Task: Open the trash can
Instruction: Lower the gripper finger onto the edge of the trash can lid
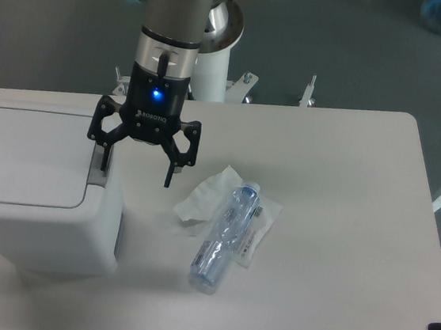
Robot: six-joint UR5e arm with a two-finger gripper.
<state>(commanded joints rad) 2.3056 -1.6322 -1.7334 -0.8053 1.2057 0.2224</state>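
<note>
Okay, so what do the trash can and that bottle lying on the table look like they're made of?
The trash can looks like white moulded plastic: matte, with rounded corners and a seam around its flat lid. The bottle looks like thin clear plastic with a bluish tint, since the crumpled white paper or tissue beneath shows through.

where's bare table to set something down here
Widest bare patch: the table's right half, from the bottle to the right edge. A bare strip runs along the near edge. Crowded: the left, with the trash can, the open gripper over its right edge, and crumpled tissue under the bottle.
</note>
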